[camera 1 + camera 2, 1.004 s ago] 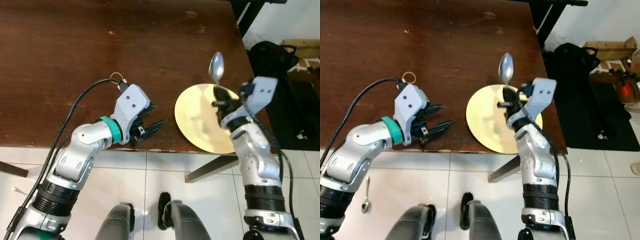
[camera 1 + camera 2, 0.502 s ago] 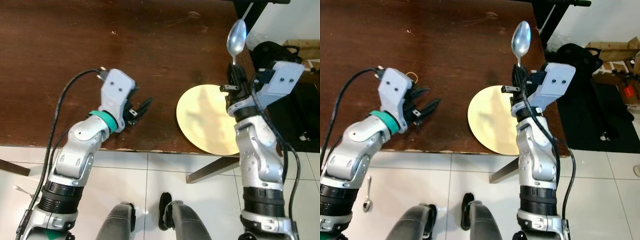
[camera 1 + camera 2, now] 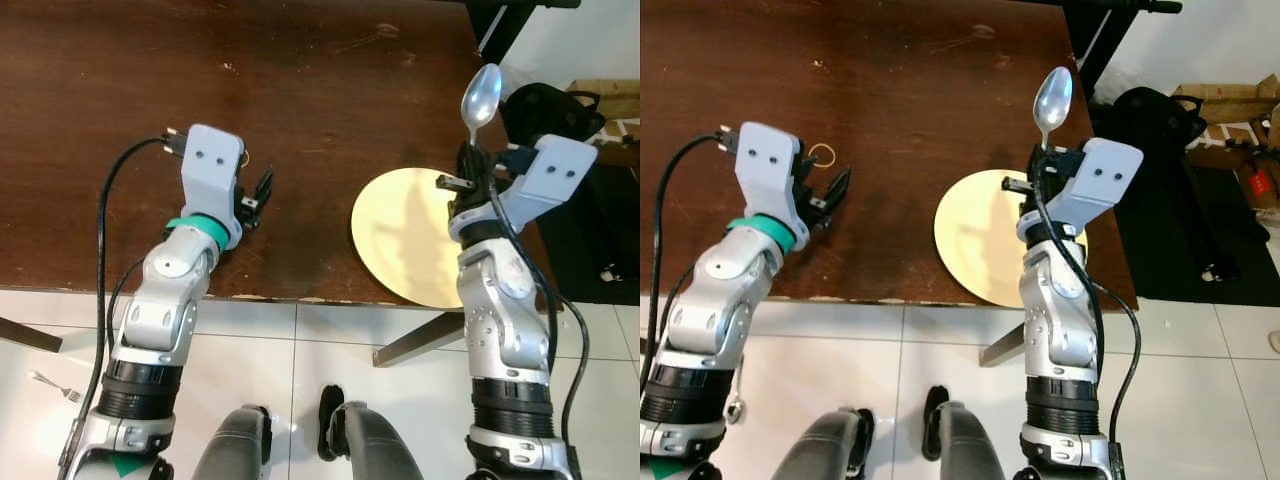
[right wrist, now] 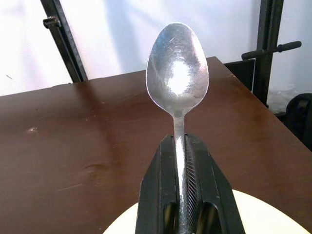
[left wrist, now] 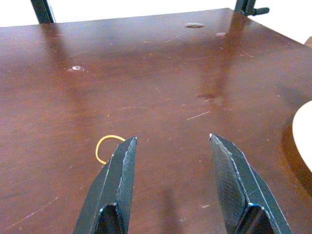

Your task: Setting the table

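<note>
Right wrist view: spoon (image 4: pixel 177 92) pinched above plate (image 3: pixel 405 235); left wrist view: rubber band (image 5: pixel 106 146) near left fingers (image 5: pixel 117 183).

The left silver arm reaches forward, its pincer (image 5: pixel 170 183) with black fingers spread apart. The right silver arm bends upward, its pincer (image 4: pixel 184 146) clamped together.

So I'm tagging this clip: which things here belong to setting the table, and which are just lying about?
Part of the job:
- spoon, clamped in the right gripper
- yellow plate
- wooden table

Lying about:
- rubber band by the open left gripper
- fork on the floor
- black bag
</note>
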`<state>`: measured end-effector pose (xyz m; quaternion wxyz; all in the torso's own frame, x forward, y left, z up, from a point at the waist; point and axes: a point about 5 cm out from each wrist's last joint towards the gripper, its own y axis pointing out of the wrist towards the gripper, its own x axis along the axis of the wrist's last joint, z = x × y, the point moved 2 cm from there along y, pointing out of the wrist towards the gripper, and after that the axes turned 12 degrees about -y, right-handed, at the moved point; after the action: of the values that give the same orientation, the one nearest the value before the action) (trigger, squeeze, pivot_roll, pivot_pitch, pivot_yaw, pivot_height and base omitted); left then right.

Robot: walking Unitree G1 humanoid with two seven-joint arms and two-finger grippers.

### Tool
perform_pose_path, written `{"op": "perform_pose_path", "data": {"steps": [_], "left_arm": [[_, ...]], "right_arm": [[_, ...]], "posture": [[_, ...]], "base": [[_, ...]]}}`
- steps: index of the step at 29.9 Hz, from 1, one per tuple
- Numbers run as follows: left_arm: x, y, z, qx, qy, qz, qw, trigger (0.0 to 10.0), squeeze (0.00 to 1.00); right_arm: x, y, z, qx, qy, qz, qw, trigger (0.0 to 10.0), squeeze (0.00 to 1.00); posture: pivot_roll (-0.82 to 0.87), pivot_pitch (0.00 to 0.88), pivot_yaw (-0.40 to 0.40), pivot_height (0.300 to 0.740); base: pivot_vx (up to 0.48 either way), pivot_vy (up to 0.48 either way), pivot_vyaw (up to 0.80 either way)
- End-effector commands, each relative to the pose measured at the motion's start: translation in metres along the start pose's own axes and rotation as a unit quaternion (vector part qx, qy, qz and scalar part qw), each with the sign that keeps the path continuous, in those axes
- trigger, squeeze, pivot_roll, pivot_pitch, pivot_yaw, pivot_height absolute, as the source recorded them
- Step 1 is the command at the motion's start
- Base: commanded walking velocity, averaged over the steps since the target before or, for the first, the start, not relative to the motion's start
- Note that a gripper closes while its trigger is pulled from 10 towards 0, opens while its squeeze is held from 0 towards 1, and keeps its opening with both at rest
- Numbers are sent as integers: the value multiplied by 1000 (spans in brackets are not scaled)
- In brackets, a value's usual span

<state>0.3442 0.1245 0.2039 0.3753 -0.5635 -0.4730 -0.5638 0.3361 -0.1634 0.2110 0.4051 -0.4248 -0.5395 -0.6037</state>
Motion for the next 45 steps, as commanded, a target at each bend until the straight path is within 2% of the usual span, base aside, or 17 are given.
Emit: {"op": "perform_pose_path", "data": {"steps": [1, 45], "left_arm": [[-6, -2, 0, 3, 0, 7, 1000, 10000, 0], [-3, 2, 0, 6, 2, 0, 1000, 10000, 0]], "right_arm": [[-7, -1, -4, -11, -5, 15, 1000, 10000, 0], [-9, -2, 0, -7, -9, 25, 1000, 10000, 0]], "posture": [[195, 132, -11, 740], [195, 142, 1, 740]], "base": [[-398, 0, 0], [-389, 0, 0]]}}
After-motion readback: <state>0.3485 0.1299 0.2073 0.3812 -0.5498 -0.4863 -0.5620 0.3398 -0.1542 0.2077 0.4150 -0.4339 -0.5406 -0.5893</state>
